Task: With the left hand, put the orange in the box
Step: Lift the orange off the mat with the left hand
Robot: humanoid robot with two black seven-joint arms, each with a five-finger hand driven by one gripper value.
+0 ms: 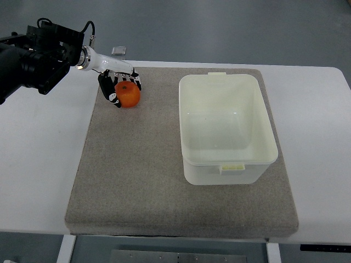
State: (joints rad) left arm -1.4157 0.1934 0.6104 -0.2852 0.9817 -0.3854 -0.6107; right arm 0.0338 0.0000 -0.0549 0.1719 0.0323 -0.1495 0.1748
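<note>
An orange [129,95] sits at the far left of the grey mat [142,175]. My left hand [116,83] reaches in from the upper left, and its black-and-white fingers [111,93] curl around the orange's top and left side. The orange looks to be at mat level. A white, open, empty plastic box [226,127] stands on the mat to the right of the orange, well apart from it. The right arm is out of view.
The mat lies on a white table [38,164]. A small grey object [119,51] lies on the table's far edge behind the hand. My left arm's black housing [38,55] hangs over the table's far left corner.
</note>
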